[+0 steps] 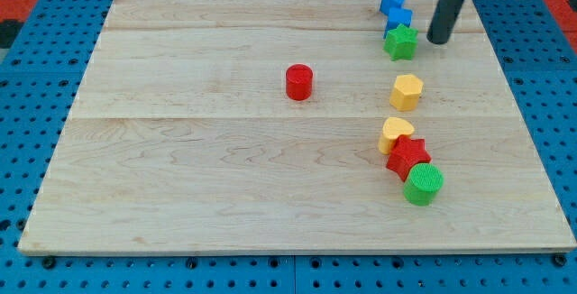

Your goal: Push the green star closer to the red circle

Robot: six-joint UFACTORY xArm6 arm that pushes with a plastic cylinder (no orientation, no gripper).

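The green star (401, 43) lies near the view's top right on the wooden board (180, 195). The red circle (299, 82) stands near the board's middle, to the left of and below the star. My tip (438, 39) rests on the board just right of the green star, a small gap apart from it. The dark rod rises from it toward the view's top right.
Two blue blocks (395, 10) sit directly above the green star, touching it. A yellow hexagon (407, 91) lies below the star. Lower down, a yellow heart (395, 133), a red star (408, 156) and a green circle (423, 185) form a cluster.
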